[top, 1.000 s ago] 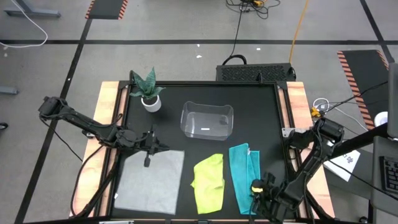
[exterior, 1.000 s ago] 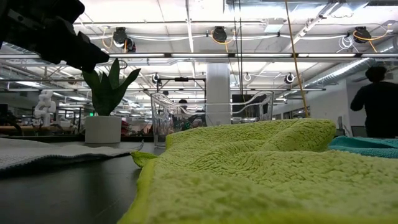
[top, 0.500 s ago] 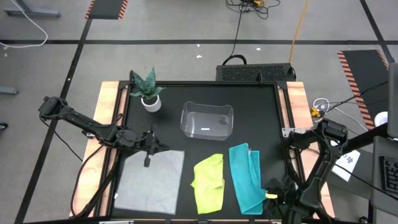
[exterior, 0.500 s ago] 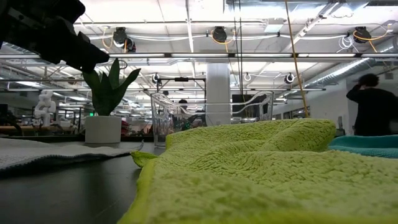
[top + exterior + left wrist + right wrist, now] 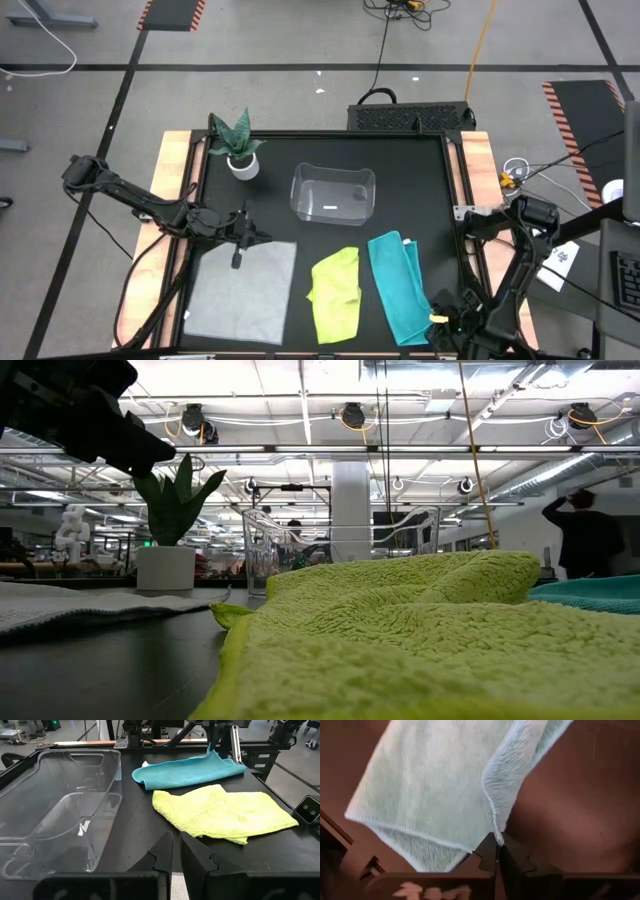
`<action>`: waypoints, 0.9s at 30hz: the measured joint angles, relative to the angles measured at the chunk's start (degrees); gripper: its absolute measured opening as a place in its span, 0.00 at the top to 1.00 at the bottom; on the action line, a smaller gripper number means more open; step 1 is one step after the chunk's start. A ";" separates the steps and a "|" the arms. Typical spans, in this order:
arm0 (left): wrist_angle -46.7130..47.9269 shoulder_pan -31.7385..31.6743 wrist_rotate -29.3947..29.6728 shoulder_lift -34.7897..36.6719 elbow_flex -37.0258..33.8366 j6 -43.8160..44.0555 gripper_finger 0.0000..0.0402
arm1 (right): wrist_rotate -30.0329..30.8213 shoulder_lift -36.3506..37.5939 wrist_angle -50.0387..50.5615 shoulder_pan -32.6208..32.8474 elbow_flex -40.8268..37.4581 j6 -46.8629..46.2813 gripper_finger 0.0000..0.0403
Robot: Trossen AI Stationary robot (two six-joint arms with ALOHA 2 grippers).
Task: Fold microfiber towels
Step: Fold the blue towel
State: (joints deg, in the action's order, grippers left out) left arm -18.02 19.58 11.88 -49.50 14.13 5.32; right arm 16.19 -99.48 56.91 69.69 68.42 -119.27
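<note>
Clear plastic is forming the bin (image 5: 333, 194) standing mid-bench, behind the 3 towels; a potted plant (image 5: 236, 145) is sitting toward the far left corner. The fluffy yellow-green towel (image 5: 336, 293) is lying rumpled between the flat grey towel (image 5: 240, 290) and the teal towel (image 5: 398, 286), blocking much of the low view. The black bench (image 5: 420, 190) is showing bare around them. The right hand (image 5: 443, 322) is reaching low at the near right edge, fingers pressed together, pinching the teal towel's corner. The left hand (image 5: 240, 238) is hovering at the grey towel's far edge, fingers nearly together, holding nothing.
</note>
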 joint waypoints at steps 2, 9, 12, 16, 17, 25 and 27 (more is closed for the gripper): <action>-0.02 0.00 0.00 0.00 0.00 0.14 0.91 | 0.00 -0.17 -0.89 0.01 0.00 0.57 0.99; -0.02 0.02 -0.04 0.02 0.00 1.31 0.91 | 0.17 -0.71 -2.72 1.77 0.00 1.38 0.99; -0.02 0.00 -0.04 0.00 0.00 1.51 0.91 | 0.81 -0.68 -2.63 2.51 -0.02 1.25 0.99; -0.05 0.00 -0.04 0.01 0.00 2.39 0.91 | 1.75 -0.68 -2.66 3.20 -0.02 1.36 0.99; -0.09 -0.01 -0.04 0.01 0.00 2.66 0.91 | 1.70 -0.68 -2.49 3.24 -0.02 1.36 0.99; -0.21 0.01 -0.02 0.00 0.00 4.87 0.91 | 6.00 -0.68 -5.84 3.57 -0.02 8.24 0.98; -0.19 0.02 -0.02 0.00 0.00 5.43 0.91 | 8.21 -0.68 -6.11 3.57 -0.02 10.17 0.96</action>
State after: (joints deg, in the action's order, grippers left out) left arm -18.22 19.59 11.86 -49.50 14.13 10.75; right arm 24.39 -100.16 50.80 73.25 68.40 -109.10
